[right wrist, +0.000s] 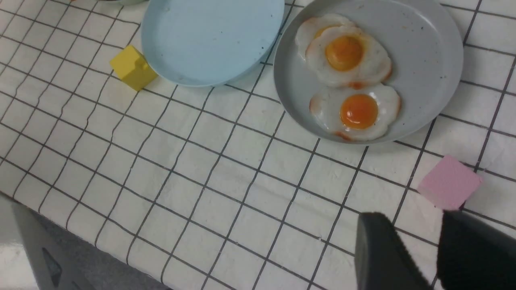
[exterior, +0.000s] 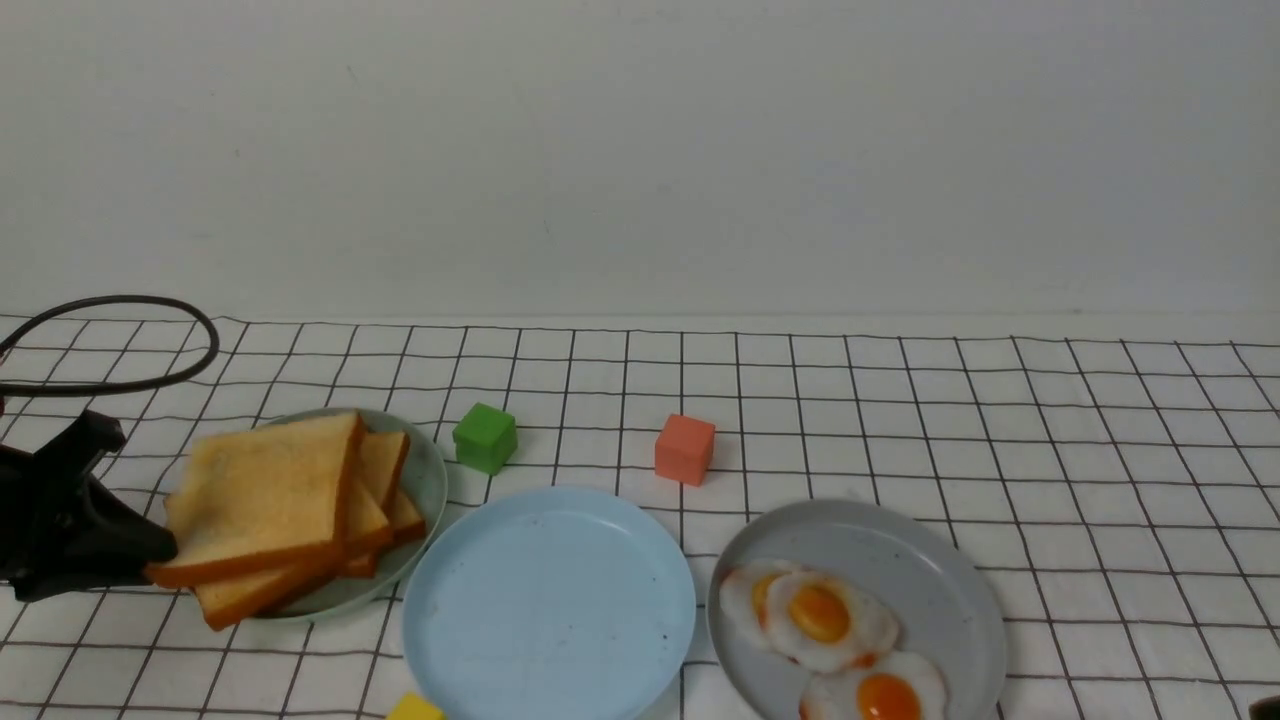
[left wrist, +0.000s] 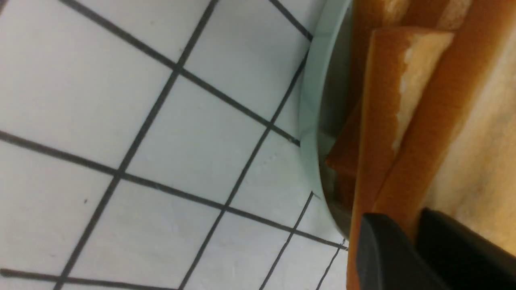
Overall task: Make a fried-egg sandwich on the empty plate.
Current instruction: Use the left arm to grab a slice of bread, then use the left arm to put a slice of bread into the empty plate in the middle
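The light-blue plate (exterior: pixel 548 606) sits empty at the front centre; it also shows in the right wrist view (right wrist: pixel 209 40). Several toast slices (exterior: pixel 290 510) are stacked on a pale green plate (exterior: pixel 432 480) at the left. My left gripper (exterior: pixel 150 560) is shut on the near-left edge of the top toast slice (left wrist: pixel 415 133), with the crust between its fingers (left wrist: pixel 383 249). Three fried eggs (exterior: pixel 820 615) lie on a grey plate (exterior: pixel 930 570). My right gripper (right wrist: pixel 415 217) is open and empty above the cloth. No stacked sandwich is in view.
A green cube (exterior: pixel 485 437) and an orange-red cube (exterior: pixel 685 449) stand behind the plates. A yellow cube (right wrist: pixel 132 67) sits by the blue plate's near rim. A pink cube (right wrist: pixel 449 182) lies near my right gripper. The table's front edge (right wrist: pixel 80 225) is close.
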Tool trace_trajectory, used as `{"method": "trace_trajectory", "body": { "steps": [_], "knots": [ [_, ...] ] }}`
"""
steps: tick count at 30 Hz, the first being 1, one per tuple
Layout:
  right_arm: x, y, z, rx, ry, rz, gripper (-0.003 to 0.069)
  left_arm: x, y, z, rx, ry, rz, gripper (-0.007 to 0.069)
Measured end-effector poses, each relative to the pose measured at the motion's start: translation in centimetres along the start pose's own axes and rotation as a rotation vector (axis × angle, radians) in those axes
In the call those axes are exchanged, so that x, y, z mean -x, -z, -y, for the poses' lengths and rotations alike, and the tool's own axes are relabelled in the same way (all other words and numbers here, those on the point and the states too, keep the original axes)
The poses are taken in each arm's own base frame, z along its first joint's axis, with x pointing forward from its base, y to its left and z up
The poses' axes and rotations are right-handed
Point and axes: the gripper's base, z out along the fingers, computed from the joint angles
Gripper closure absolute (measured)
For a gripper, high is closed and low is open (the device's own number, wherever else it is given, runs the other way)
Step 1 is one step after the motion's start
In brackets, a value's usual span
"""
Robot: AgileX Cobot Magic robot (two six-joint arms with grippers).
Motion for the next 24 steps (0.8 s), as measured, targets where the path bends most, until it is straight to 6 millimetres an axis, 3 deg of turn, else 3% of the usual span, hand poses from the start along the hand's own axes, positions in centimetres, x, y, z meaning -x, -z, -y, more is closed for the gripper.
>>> {"method": "trace_trajectory", "body": {
  "steps": [1, 3, 11, 17, 21, 24],
  "knots": [
    [-0.1, 0.0, 0.1, -0.008, 0.005, -0.010, 0.0418, 0.0, 0.0, 0.0, 0.001, -0.005, 0.000, 0.0603],
    [-0.2, 0.0, 0.1, -0.016, 0.009, -0.020, 0.0418, 0.0, 0.0, 0.0, 0.002, -0.010, 0.000, 0.0612],
    [-0.3, 0.0, 0.2, -0.018, 0.011, -0.036, 0.0418, -0.1, 0.2, 0.1, -0.003, -0.050, -0.002, 0.0612],
    [-0.3, 0.0, 0.2, -0.018, 0.011, -0.038, 0.0418, -0.6, 1.9, 1.5, -0.028, -0.135, 0.034, 0.0619],
    [-0.3, 0.0, 0.2, -0.018, 0.011, -0.038, 0.0418, -1.9, 2.4, 4.2, -0.049, -0.260, 0.036, 0.0619],
    [-0.3, 0.0, 0.2, -0.017, 0.011, -0.038, 0.0418, -3.8, 1.2, 7.2, -0.069, -0.375, -0.025, 0.0619]
  ]
}}
